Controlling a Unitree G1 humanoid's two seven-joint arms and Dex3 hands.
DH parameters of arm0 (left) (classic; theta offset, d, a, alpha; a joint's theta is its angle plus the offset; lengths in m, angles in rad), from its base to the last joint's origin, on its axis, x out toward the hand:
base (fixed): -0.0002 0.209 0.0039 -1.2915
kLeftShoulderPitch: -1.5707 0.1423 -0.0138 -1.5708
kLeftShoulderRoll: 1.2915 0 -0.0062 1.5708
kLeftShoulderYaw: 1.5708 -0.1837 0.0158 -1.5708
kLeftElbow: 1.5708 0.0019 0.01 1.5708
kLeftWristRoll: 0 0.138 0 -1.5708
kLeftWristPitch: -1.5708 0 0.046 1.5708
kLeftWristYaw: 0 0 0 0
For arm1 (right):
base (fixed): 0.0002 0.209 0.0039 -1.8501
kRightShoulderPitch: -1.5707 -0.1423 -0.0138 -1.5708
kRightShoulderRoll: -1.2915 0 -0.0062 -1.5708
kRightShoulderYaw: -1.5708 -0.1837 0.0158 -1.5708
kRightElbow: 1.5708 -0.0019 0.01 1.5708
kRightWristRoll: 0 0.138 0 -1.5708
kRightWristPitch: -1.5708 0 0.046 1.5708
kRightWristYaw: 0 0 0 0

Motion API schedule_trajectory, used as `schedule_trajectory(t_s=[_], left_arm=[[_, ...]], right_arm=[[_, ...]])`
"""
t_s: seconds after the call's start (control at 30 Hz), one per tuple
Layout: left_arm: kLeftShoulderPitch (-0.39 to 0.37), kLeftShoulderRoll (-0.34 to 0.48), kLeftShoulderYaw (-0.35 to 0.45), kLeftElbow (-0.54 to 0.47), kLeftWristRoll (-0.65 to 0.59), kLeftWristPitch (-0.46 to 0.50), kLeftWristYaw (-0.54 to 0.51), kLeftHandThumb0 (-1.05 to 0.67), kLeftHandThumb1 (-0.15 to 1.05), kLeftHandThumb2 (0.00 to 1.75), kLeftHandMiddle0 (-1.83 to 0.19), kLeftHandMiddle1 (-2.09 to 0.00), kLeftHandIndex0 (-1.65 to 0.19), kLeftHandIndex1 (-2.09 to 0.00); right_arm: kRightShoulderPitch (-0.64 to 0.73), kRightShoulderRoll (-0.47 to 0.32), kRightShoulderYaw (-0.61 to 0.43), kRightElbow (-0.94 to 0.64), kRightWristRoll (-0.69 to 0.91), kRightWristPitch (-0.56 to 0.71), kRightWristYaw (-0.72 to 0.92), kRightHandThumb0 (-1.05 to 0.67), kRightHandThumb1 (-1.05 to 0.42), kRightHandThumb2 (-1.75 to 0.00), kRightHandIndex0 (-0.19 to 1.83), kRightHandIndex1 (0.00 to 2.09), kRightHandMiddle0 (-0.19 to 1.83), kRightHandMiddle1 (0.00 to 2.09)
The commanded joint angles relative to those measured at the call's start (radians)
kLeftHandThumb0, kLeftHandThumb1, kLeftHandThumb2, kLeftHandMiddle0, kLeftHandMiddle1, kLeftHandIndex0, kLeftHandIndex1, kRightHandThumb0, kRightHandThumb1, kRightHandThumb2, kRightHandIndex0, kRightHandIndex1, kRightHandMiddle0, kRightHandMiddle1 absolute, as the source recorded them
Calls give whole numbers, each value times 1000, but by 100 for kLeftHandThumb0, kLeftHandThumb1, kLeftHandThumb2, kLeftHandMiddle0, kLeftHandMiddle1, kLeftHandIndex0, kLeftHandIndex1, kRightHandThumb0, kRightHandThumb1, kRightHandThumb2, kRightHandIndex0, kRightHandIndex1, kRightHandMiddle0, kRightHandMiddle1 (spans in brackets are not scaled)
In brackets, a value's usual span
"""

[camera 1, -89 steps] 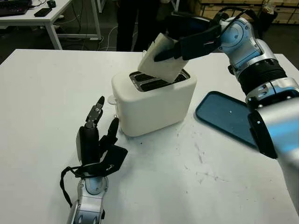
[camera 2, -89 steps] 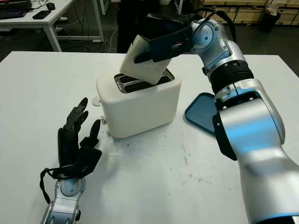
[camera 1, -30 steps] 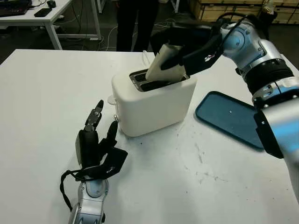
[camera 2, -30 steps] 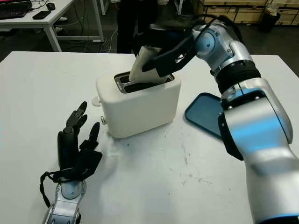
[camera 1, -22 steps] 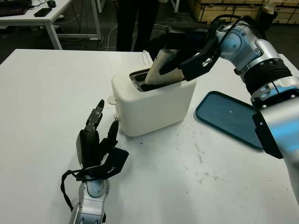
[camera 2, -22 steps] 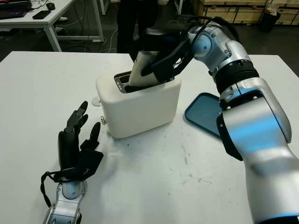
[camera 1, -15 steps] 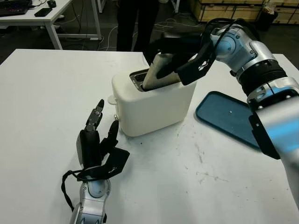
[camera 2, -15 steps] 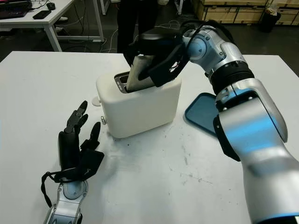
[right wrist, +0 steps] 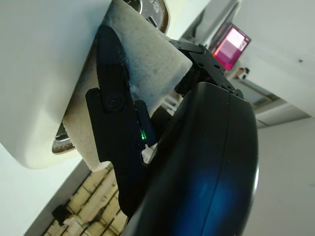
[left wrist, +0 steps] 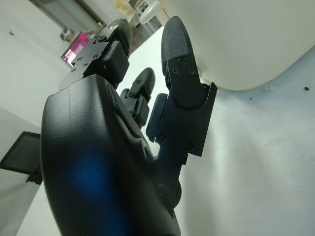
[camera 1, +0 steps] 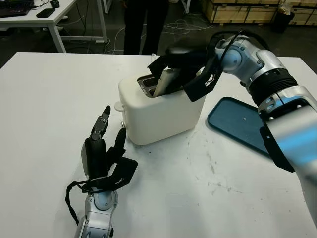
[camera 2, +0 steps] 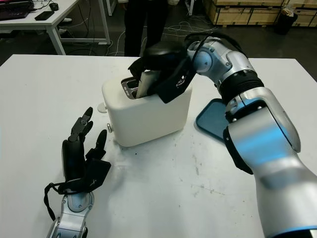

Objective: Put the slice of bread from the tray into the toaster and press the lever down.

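Since 3.0 s ago: slice of bread (camera 1: pixel 165 81) lowered from above the toaster (camera 1: pixel 163 106) and now standing partway down in a top slot, upper part still clear of it. Right hand (camera 1: pixel 184 68) over toaster top, fingers (right wrist: pixel 114 103) clamped on the slice. Left hand (camera 1: pixel 101 158) open, raised above white table (camera 1: pixel 44 109) just beside toaster's near-left corner, unchanged. Blue tray (camera 1: pixel 240 124) on table to the right, near toaster.

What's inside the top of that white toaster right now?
A slice of bread stands partly in a slot of the toaster, gripped by the right robot hand. Its lower part is hidden inside.
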Motion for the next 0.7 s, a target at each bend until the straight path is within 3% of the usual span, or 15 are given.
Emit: schedule_trajectory(t_s=[0.0,0.03,0.07,0.17,0.33,0.67], left_arm=[[1,-14,-3,5,5,-1,8,-54,92,52,-45,-27,-45,0],[2,-15,-3,5,3,0,7,-54,92,52,-44,-27,-45,0],[2,-17,-3,4,2,2,6,-54,92,52,-44,-26,-45,0],[4,-17,-4,1,3,5,4,-55,92,53,-44,-26,-45,0],[8,-13,-6,0,3,1,2,-55,92,53,-44,-26,-44,0],[0,-14,-3,16,2,-6,10,-56,92,52,-46,-26,-46,-1]], right_arm=[[-2,-16,19,-2,-30,-8,-2,-79,-88,-1,61,144,73,110],[-6,-19,24,-2,-37,-7,-5,-82,-87,0,47,117,70,78],[-9,-22,30,-4,-44,-5,-8,-84,-87,0,42,104,71,60],[-22,-34,50,-16,-76,-3,-39,-84,-88,0,25,87,65,27],[-33,-40,53,-23,-94,18,-70,-83,-85,0,14,81,59,12],[-54,-58,19,-19,-68,30,-114,-81,-83,0,17,81,61,7]])
